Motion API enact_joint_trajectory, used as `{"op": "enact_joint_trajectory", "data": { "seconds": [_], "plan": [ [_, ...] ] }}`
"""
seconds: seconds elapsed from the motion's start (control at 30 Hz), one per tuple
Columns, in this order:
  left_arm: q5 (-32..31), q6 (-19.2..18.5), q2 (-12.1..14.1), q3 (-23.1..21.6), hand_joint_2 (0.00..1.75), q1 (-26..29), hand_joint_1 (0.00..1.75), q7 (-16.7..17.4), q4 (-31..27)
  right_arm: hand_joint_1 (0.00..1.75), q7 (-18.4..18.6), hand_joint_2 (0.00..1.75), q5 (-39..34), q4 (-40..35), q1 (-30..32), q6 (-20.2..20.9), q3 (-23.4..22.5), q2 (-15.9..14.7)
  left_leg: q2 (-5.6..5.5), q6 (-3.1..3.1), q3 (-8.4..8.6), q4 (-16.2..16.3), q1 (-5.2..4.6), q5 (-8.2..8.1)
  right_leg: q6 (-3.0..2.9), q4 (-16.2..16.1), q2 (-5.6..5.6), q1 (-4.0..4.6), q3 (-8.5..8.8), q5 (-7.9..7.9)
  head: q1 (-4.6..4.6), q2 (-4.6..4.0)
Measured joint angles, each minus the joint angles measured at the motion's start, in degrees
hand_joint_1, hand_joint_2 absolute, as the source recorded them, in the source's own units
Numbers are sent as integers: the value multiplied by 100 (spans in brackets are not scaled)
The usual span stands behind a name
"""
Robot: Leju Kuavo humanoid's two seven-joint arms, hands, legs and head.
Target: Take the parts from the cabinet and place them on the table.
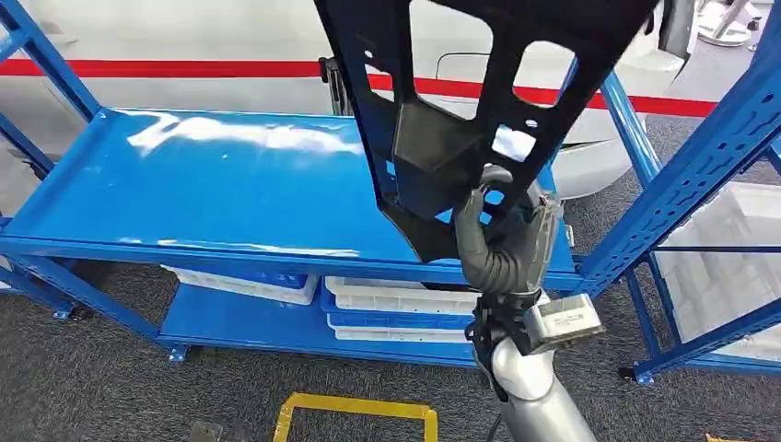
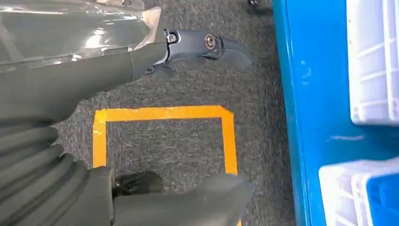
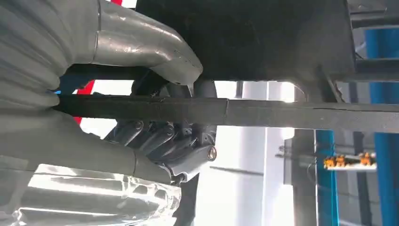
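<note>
A large black panel part (image 1: 479,101) with several cut-out openings hangs tilted in front of the blue shelf's top deck (image 1: 212,184). My right hand (image 1: 502,235) grips its lower end from below, fingers curled through an opening. Up close, the thumb and dark fingers (image 3: 160,141) clamp the part's thin black edge (image 3: 282,113). My left hand (image 2: 155,117) hangs over the grey carpet, thumb and finger (image 2: 207,47) spread apart with nothing between them.
The lower shelf (image 1: 239,322) carries white and blue bins (image 1: 396,308). A second blue rack (image 1: 709,175) with a white bin stands at right. Yellow floor tape (image 1: 355,410) marks a square on the grey carpet. A white wall with a red stripe lies behind.
</note>
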Motion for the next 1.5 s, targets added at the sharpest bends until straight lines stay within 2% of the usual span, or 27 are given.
{"op": "enact_joint_trajectory", "data": {
  "seconds": [0.3,0.43,0.83,1.03,1.1,1.13,1.17,1.2,1.23,1.27,1.3,1.33,1.37,1.4,1.47,1.5],
  "plan": [
    [92,81,20,68,175,148,0,0,-88,175,-166,175,-254,-214,134,9,345,-295,0,0,0,0,-1,0,0,0,0,-1,0,0,0,0],
    [216,127,48,70,175,224,0,-2,-168,175,-214,175,-443,-214,119,179,461,-395,0,1,-2,0,-1,-1,0,0,0,-1,0,0,0,0],
    [393,92,114,107,175,416,0,-2,-356,175,-262,175,-749,-194,36,286,684,-492,-2,19,-3,7,-14,-12,2,-3,-3,-24,2,0,0,0],
    [457,79,127,107,175,434,0,-2,-402,175,-238,175,-710,-194,25,258,734,-492,-2,96,-15,40,-48,-50,40,-6,-3,-59,13,-9,-2,0],
    [465,76,129,107,175,435,0,-2,-402,175,-216,175,-702,-196,22,256,760,-489,-3,144,0,43,-67,-10,118,-29,-2,-83,29,28,-4,0],
    [476,79,129,107,175,431,0,-4,-402,175,-212,175,-695,-197,25,256,769,-492,2,198,39,-55,-55,56,150,-58,-1,-44,48,45,-7,0],
    [496,85,118,107,175,427,0,-4,-402,175,-207,175,-690,-199,38,256,771,-498,39,206,90,-155,6,126,144,6,-15,-38,3,-54,2,0],
    [500,100,116,107,175,423,0,-9,-402,175,-205,175,-677,-199,36,260,780,-505,36,227,88,-185,2,143,117,214,-15,-27,-89,-230,9,0],
    [505,103,116,107,175,426,0,-7,-402,175,-203,175,-673,-199,39,269,787,-511,40,243,78,-182,10,155,88,632,-14,-50,-251,-455,33,0],
    [509,107,116,107,175,431,0,-9,-402,175,-194,175,-660,-196,65,278,793,-524,43,243,71,-182,7,156,83,1082,-13,-76,-427,-650,28,0],
    [518,118,116,111,175,434,0,-7,-402,175,-190,175,-656,-196,89,278,800,-538,45,238,53,-180,7,160,108,1507,-14,-97,-595,-797,28,0],
    [524,120,118,116,175,441,0,-7,-400,175,-188,175,-653,-192,108,280,804,-548,46,222,41,-178,11,170,169,1699,-15,-125,-650,-826,44,0],
    [527,120,116,120,175,449,0,-7,-400,175,-184,175,-651,-188,113,278,808,-557,45,204,31,-176,25,181,246,1582,-18,-167,-558,-749,39,0],
    [527,120,111,120,175,454,0,-7,-400,175,-183,175,-645,-186,112,278,815,-564,43,186,20,-164,44,190,333,1225,-22,-204,-343,-595,41,0],
    [527,120,105,137,175,453,0,-7,-400,175,-183,175,-642,-183,105,280,824,-568,30,102,-21,-82,84,177,510,146,-65,-297,291,-275,52,0],
    [527,120,129,162,175,451,0,-7,-400,175,-183,175,-642,-181,104,280,830,-570,18,43,-72,-45,68,170,465,62,1,-255,425,-349,72,0]
  ]
}}
